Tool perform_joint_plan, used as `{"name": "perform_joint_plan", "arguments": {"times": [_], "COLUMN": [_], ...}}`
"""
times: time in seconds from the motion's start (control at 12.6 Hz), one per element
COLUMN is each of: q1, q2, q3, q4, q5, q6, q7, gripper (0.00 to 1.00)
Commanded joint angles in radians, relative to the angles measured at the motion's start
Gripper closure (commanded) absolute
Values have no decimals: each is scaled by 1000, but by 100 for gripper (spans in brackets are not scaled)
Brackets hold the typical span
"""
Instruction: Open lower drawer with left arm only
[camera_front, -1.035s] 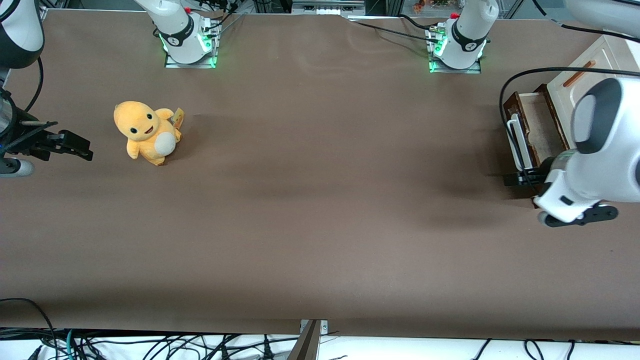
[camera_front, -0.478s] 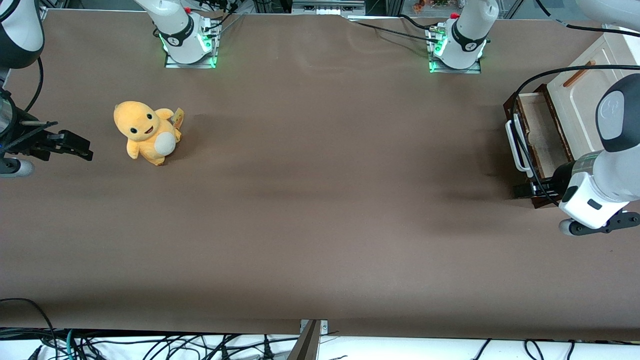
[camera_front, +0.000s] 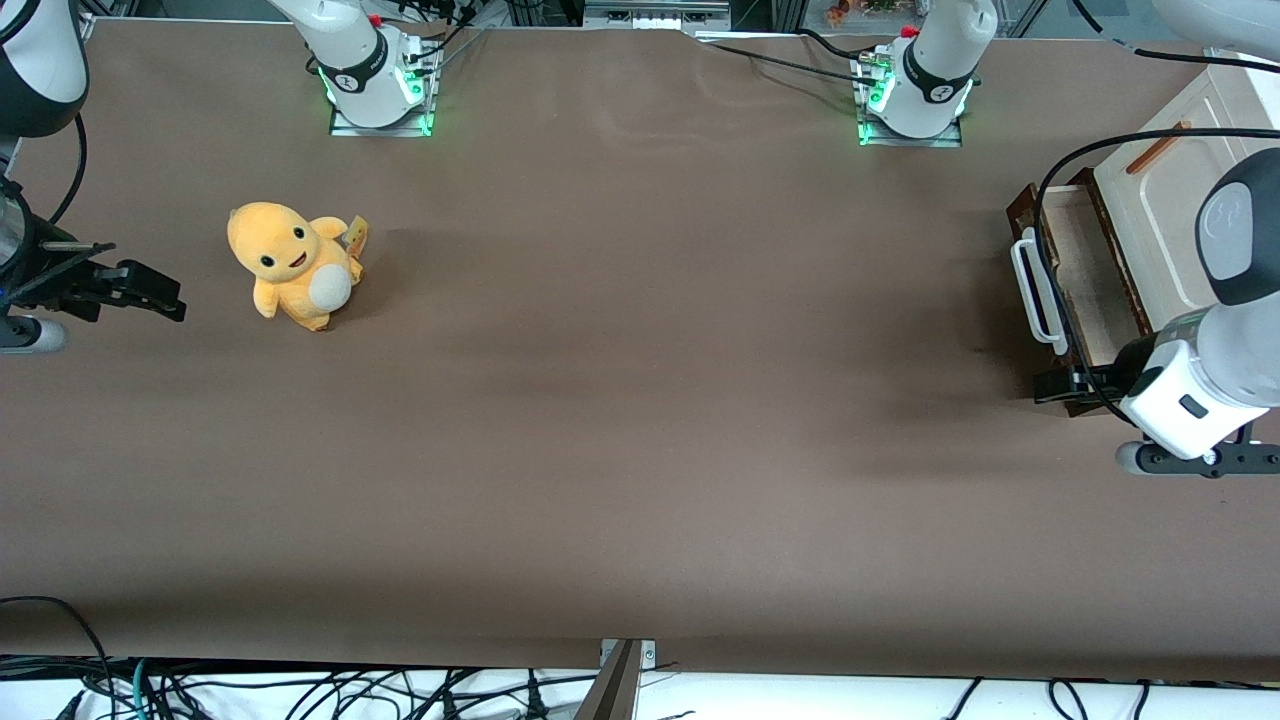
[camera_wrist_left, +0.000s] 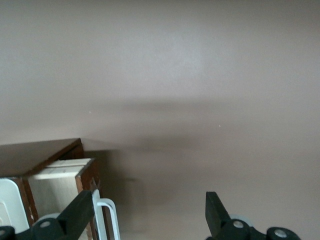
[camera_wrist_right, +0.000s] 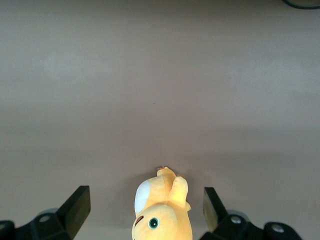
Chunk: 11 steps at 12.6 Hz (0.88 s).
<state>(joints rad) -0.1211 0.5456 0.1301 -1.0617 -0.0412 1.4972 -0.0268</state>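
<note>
Front view. We see the lower drawer (camera_front: 1075, 275) at the right edge of the frame, a shallow dark brown box pulled partway out of the cream cabinet (camera_front: 1160, 200), so that its pale beige inside lies exposed. Its white loop handle (camera_front: 1037, 290) runs along the drawer front, on the side that faces the middle of the table (camera_front: 640, 400). The cabinet's cream panel carries a thin orange-brown handle (camera_front: 1158, 147), above the drawer in the frame.

The left arm (camera_front: 1215, 340) enters at the right edge of the frame, its white wrist just below the drawer, with a black cable (camera_front: 1050, 180) looping from it over the drawer. The gripper (camera_front: 1062, 385) shows as a small black piece by the drawer's nearer corner, nearer to the front camera than the handle; whether it touches the wood we cannot tell.

Left wrist view. The two black fingertips (camera_wrist_left: 82, 210) stand spread, with bare table surface and the drawer's white handle showing between them; the gripper (camera_wrist_left: 149, 207) grasps nothing. The lower drawer's handle (camera_wrist_left: 107, 217) shows beside the left fingertip, just inside the gap.

A yellow plush toy (camera_front: 292, 265) sits upright in the upper left of the front view, toward the parked arm's end of the table, well apart from the drawer.
</note>
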Motion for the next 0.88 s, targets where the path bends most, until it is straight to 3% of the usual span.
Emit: {"name": "perform_joint_plan", "arguments": {"times": [0.0, 0.32, 0.8], "q1": [0, -14, -29], "q2": [-32, -65, -128], "q3": [23, 26, 23], "q4": [-14, -29, -170], "q5": [-46, -45, -49], "q6": [15, 15, 120], "q7": [36, 36, 22], "gripper": [0, 0, 0]}}
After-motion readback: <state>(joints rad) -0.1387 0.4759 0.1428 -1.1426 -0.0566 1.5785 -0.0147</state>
